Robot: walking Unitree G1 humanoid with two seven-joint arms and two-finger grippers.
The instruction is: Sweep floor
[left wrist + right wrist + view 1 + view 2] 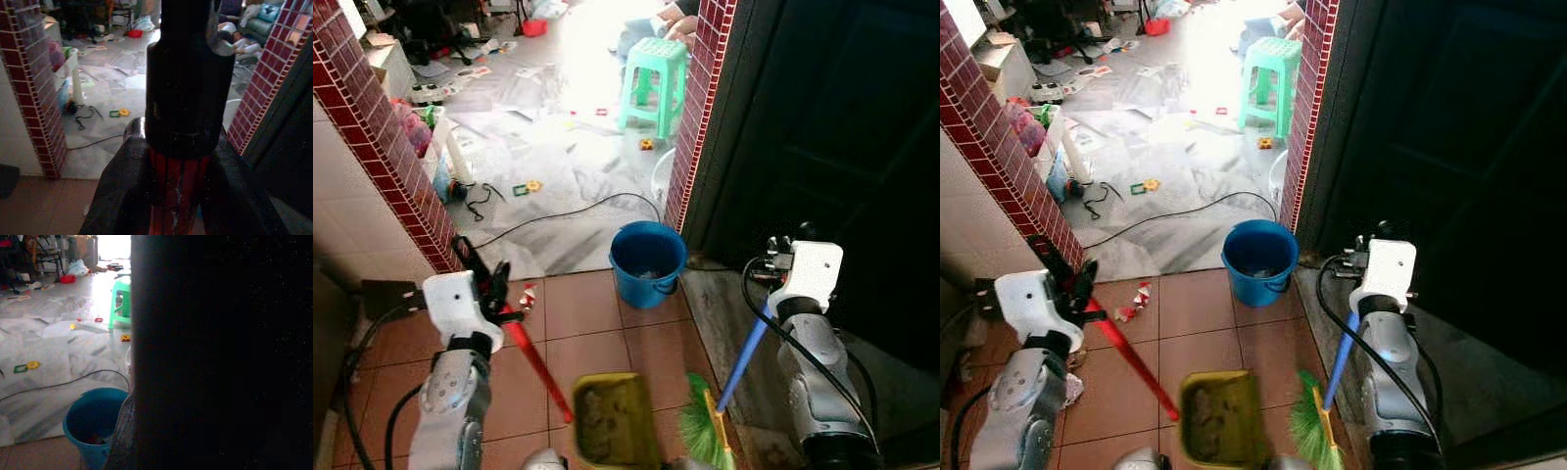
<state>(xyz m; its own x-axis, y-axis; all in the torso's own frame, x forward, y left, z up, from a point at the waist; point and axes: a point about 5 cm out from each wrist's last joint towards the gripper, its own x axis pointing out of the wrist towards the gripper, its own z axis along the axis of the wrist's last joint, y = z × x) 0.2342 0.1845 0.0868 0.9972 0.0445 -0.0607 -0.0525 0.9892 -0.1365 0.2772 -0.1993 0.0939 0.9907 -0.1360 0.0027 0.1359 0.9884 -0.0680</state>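
My left gripper (487, 282) is shut on the red handle (536, 360) of a yellow-green dustpan (612, 421), which rests on the terracotta tiles at the bottom centre with dirt in it. In the left wrist view the red handle (178, 188) sits clamped between the dark fingers (122, 196). My right gripper (781, 257) is shut on the blue handle (744, 357) of a broom. Its green bristles (700, 431) touch the floor just right of the dustpan. A few scraps of litter (527, 297) lie on the tiles near the left gripper.
A blue bucket (648, 262) stands in the doorway between two red brick pillars (386, 147) (700, 108). Beyond are a green stool (656, 83), a black cable (568, 213), scattered toys (527, 186) and part of a person (680, 20). A dark door (842, 147) closes off the right.
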